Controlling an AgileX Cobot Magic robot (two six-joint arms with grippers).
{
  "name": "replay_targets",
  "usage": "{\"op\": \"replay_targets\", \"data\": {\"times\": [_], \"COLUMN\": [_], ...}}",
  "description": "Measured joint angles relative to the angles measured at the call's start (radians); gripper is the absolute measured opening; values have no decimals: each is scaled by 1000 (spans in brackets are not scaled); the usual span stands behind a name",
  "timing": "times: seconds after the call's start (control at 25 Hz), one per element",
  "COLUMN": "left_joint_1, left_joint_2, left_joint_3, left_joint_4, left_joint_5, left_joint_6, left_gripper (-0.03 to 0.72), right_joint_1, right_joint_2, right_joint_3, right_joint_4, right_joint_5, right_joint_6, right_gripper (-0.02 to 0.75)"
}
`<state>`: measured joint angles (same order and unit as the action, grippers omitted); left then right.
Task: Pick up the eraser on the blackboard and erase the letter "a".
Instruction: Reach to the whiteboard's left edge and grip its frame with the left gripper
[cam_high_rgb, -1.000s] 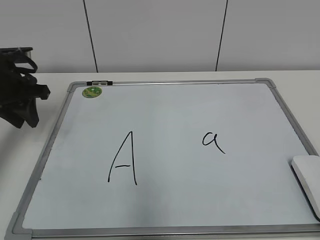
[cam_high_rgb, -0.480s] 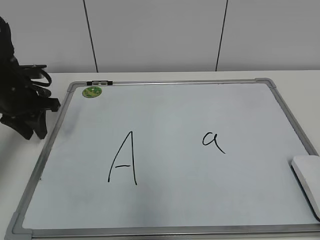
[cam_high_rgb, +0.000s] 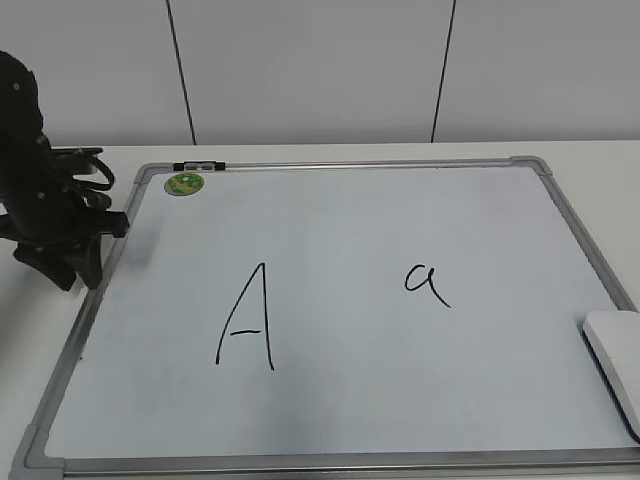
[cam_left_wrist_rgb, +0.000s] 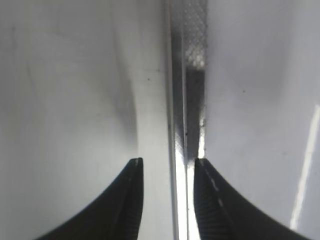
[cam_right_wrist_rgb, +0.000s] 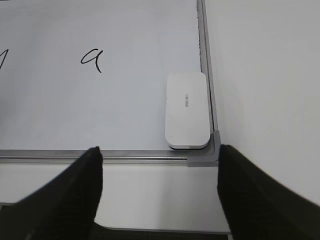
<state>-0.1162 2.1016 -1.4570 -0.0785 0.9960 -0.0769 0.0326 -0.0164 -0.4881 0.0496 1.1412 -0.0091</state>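
Lying in the board's (cam_high_rgb: 330, 200) near right corner, the eraser (cam_right_wrist_rgb: 187, 110) touches the frame, untouched by either arm. The "a" (cam_high_rgb: 427, 283) sits right of centre, the "A" (cam_high_rgb: 247, 318) to its left. The left gripper (cam_left_wrist_rgb: 164, 200) hangs over the board's left frame edge, jaws slightly apart, empty. The right gripper (cam_right_wrist_rgb: 160, 192) gapes wide, empty, nearer than the eraser.

- One blackboard (cam_high_rgb: 330, 440)
- One eraser (cam_right_wrist_rgb: 186, 110)
- Two handwritten letters: one letter "a" (cam_high_rgb: 427, 282) and one capital "A" (cam_high_rgb: 247, 317)
- One green magnet (cam_high_rgb: 184, 184)
- Two grippers: left gripper (cam_left_wrist_rgb: 164, 172), right gripper (cam_right_wrist_rgb: 159, 155)
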Motion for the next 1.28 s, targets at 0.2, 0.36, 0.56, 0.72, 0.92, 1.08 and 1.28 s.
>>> {"op": "replay_targets", "data": {"times": [0.2,0.36,0.56,0.72,0.92,1.08,1.28], "left_joint_1": [0,0,0,0,0,0,0], "left_joint_2": [17,36,38,40,40,40,40], "left_joint_3": [-1,-5,-8,-8,-9,-9,-9], "left_joint_4": [-4,-10,-21,-35,-42,-44,-44], "left_joint_5": [-11,-11,-11,-11,-11,-11,-10], "left_joint_6": [0,0,0,0,0,0,0], "left_gripper": [242,242,240,143,29,27,27], "right_joint_1": [0,0,0,0,0,0,0], "right_joint_2": [0,0,0,0,0,0,0], "right_joint_3": [0,0,0,0,0,0,0], "right_joint_4": [0,0,0,0,0,0,0], "right_joint_5": [0,0,0,0,0,0,0], "right_joint_6": [0,0,0,0,0,0,0], "right_gripper": [534,534,534,534,534,534,534]}}
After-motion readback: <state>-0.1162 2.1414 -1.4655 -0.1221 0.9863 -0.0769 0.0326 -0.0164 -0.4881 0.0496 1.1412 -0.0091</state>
